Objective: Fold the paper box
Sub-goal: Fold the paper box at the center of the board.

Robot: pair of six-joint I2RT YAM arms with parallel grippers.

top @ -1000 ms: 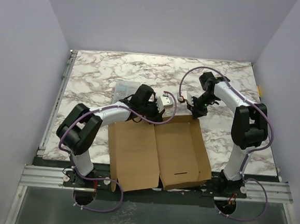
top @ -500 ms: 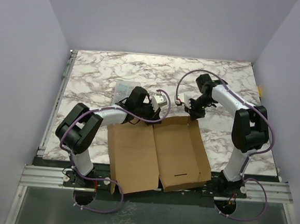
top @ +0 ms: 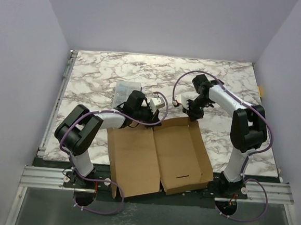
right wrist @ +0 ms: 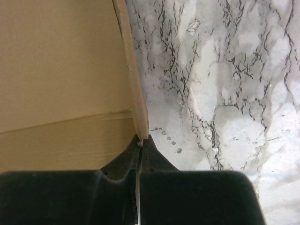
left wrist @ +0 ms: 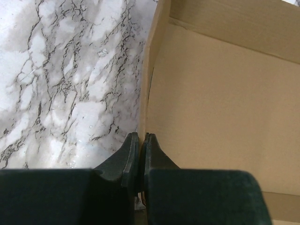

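Observation:
The paper box (top: 158, 152) is a brown cardboard sheet, partly folded, lying at the near middle of the table with its right and far walls raised. My left gripper (top: 153, 115) is shut on the far edge of the box near its middle crease; in the left wrist view its fingers (left wrist: 140, 140) pinch the thin cardboard wall (left wrist: 145, 84). My right gripper (top: 193, 114) is shut on the far right corner of the box; in the right wrist view its tips (right wrist: 142, 139) clamp the edge of the upright wall (right wrist: 133, 75).
A small clear plastic compartment case (top: 127, 90) lies on the marble table (top: 143, 73) just behind my left arm. The box overhangs the near table edge onto the metal rail (top: 46, 176). Grey walls close in the sides.
Both grippers have moved slightly toward the near side, drawing the far edge of the box with them. The box has shifted a little toward the near side.

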